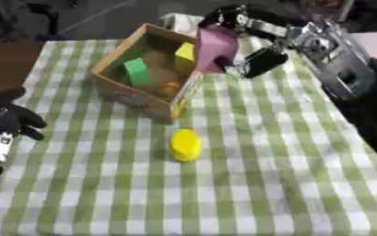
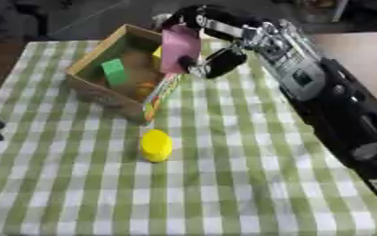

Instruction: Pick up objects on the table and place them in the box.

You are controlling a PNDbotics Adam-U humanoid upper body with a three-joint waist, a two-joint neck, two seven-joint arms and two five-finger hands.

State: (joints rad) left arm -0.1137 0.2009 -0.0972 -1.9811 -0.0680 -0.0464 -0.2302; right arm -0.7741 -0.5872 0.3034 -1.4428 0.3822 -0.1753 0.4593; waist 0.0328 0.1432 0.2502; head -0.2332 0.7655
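My right hand (image 1: 248,60) reaches in from the upper right and is shut on a pink block (image 1: 215,48), held upright over the right rim of the cardboard box (image 1: 123,90). Inside the box lie a green block (image 1: 136,71), a yellow block (image 1: 185,54) and a small orange thing (image 1: 171,87). A yellow rounded object (image 1: 185,144) sits on the checked cloth in front of the box. My left hand (image 1: 10,120) hovers at the left edge, fingers relaxed and holding nothing.
The green-and-white checked cloth (image 1: 264,184) covers the table. My right arm (image 2: 320,92) stretches along the right side. Dark shapes stand beyond the far edge.
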